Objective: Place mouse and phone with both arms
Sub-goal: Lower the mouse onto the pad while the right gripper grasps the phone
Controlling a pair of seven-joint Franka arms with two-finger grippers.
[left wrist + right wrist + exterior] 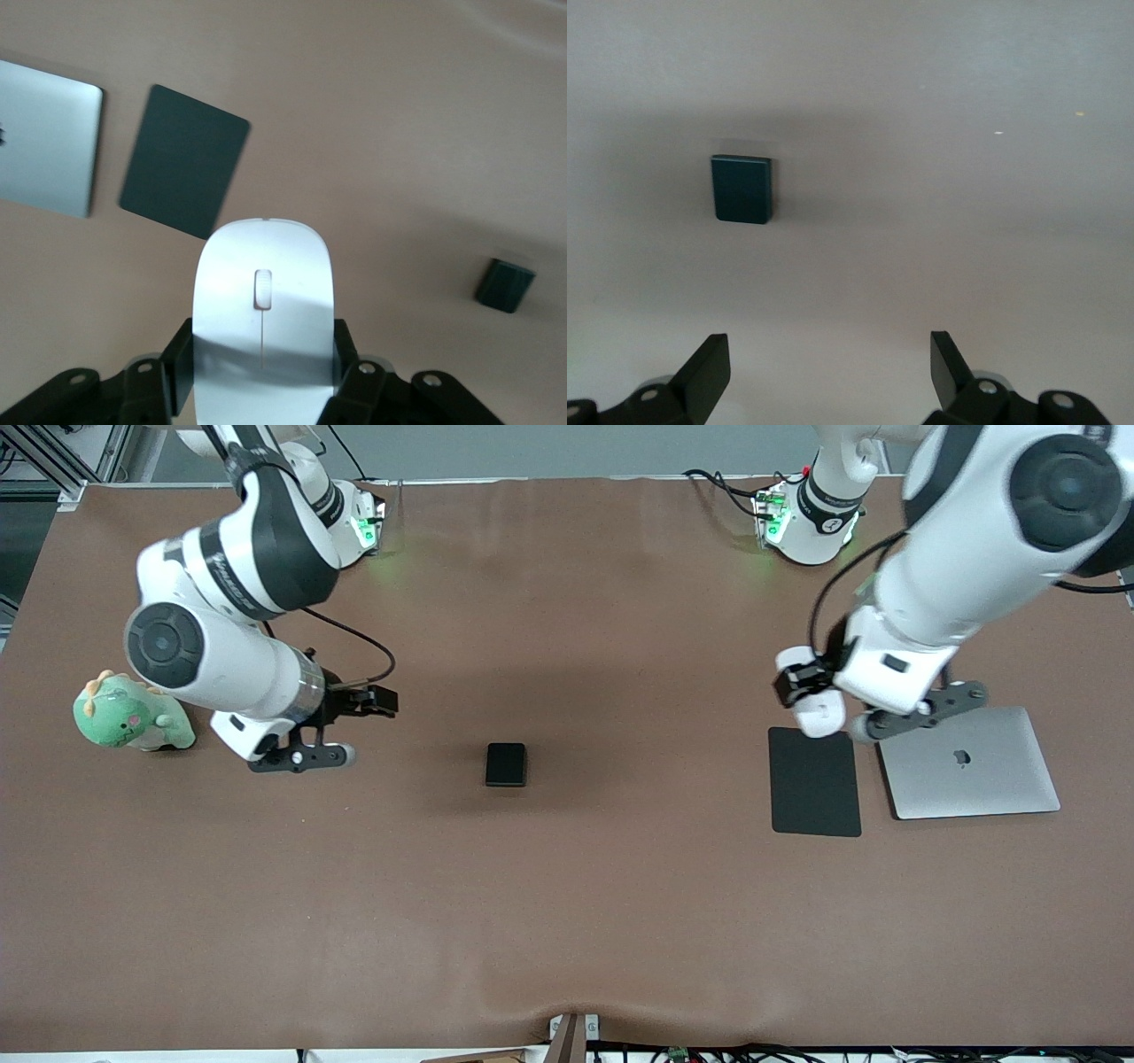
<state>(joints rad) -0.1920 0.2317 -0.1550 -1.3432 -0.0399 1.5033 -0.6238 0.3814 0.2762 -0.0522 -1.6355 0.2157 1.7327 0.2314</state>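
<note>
Left gripper (263, 372): fingers clamped on the sides of the mouse (264, 301), held in the air over the mouse pad (814, 781) edge; laptop (973, 766) just beside the pad.
Right gripper (830, 372): fingers spread wide, nothing held, up over bare table (567, 921) between the plush toy (128, 713) and the phone (506, 764).
Phone: lying flat mid-table, untouched.

My work surface is a table (567, 921) under a brown cover, rippled at its near edge. Past the far edge runs a grey floor strip (532, 450), with metal framing (53, 456) at the corner by my right arm's end. Cables (709, 1052) trail along the near edge. Lighting is even and soft.
</note>
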